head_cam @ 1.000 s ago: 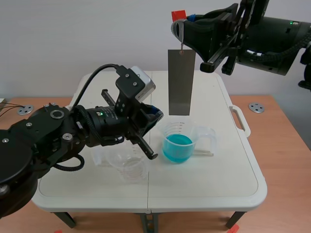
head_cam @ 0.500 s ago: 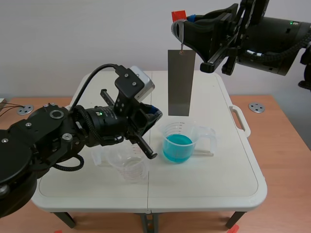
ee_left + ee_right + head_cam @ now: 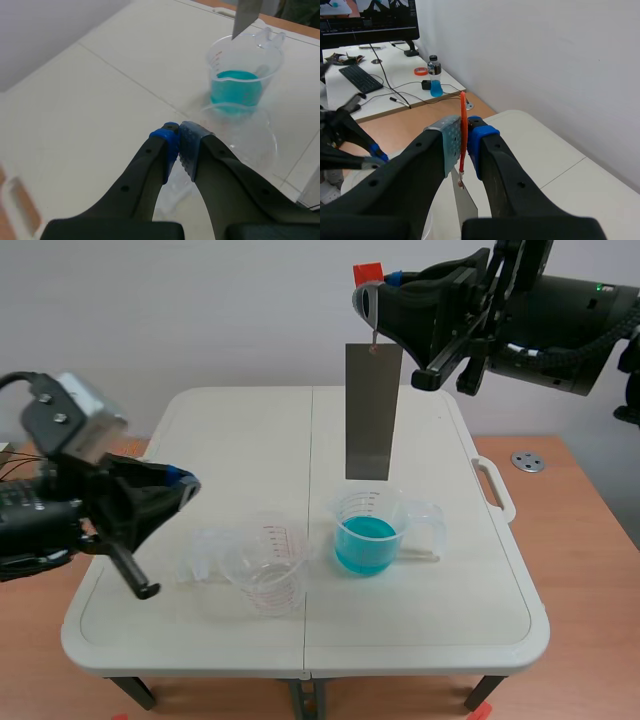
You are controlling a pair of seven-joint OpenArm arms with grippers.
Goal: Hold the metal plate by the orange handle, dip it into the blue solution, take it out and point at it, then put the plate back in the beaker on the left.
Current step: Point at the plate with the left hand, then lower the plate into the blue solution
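Right wrist view: the right hand (image 3: 464, 142) pinches the thin orange handle (image 3: 463, 107); the metal plate (image 3: 372, 410) hangs below, looks stiff, light, may swing. Left hand (image 3: 180, 137) is closed, empty.

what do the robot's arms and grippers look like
The left arm and right arm are black. The left gripper and right gripper each have two thick black fingers with dotted pads, one blue, one grey. A silver-grey camera box sits on the left wrist; ribbed black hose runs along the right arm.
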